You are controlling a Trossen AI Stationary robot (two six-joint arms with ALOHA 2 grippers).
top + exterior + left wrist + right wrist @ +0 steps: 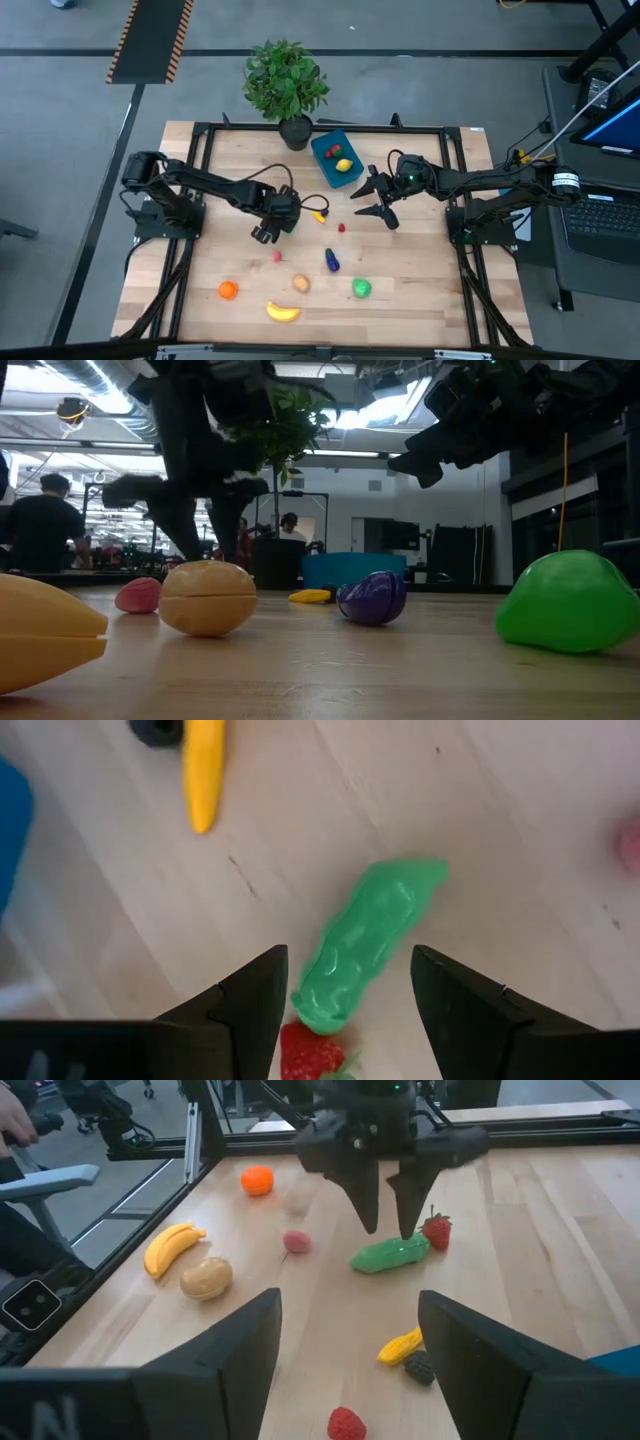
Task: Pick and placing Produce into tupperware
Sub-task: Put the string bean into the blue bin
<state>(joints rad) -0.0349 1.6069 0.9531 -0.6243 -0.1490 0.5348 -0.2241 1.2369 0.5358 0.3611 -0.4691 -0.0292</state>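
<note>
The wooden bench [420,290] carried scattered toy produce, and the blue tupperware [335,160] stood near the plant pot [294,131]. The left gripper [345,1000] hovered over the green cucumber [365,945], fingers open on both sides of it. A strawberry [310,1052] touched the cucumber, so closing could pinch both. The right gripper [372,200] waited open beside the tupperware.

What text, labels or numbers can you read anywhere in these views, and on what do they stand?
None can be read.
The monitor at the table's right shows a blue screen, its content too small to read.
The produce and the tupperware carry no visible lettering.
</note>
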